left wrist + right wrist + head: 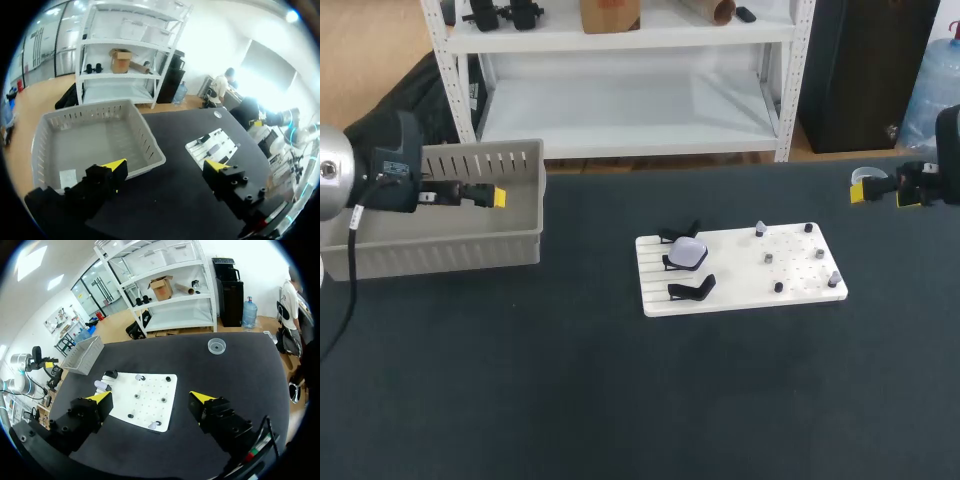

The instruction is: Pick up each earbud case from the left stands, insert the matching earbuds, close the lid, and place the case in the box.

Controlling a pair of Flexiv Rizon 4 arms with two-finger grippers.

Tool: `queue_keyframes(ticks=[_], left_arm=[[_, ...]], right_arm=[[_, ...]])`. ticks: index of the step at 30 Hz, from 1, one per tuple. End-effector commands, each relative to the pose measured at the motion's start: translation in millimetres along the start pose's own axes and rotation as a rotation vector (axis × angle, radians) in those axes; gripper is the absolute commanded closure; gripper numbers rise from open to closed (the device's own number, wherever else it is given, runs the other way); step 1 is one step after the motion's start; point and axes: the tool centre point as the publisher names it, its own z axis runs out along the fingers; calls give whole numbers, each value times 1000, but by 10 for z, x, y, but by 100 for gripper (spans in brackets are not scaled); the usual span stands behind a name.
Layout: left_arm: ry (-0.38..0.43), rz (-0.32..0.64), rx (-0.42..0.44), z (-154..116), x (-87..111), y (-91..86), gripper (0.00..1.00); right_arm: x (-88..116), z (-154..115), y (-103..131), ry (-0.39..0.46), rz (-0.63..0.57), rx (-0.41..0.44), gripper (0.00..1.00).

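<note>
Tabletop board (pixel 800 290) holds the earbud case (pixel 690 253), far from both arms' fingers (pixel 498 198).

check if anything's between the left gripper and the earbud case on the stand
Nothing visible does. The left gripper hangs over the box, and past the box's right wall only bare table lies between it and the earbud case on the middle stand.

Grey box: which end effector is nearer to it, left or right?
Left. The left end effector hangs over the grey box; the right end effector is across the table, past the white board.
</note>
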Motion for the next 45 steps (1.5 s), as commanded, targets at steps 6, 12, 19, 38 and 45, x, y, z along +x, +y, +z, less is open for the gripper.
queue_keyframes(ticks=[6, 12, 19, 38, 45], left_arm=[[-264, 849, 818, -181, 153, -190, 0], [-264, 849, 818, -181, 153, -190, 0], [-264, 849, 818, -181, 153, -190, 0], [-215, 835, 791, 792, 58, -1050, 0], [-136, 863, 798, 1117, 96, -1308, 0]], right_arm=[[-3, 2, -4, 1, 0, -1, 0], [-3, 2, -4, 1, 0, -1, 0], [-3, 2, -4, 1, 0, -1, 0], [-3, 2, -4, 1, 0, -1, 0], [-3, 2, -4, 1, 0, -1, 0]])
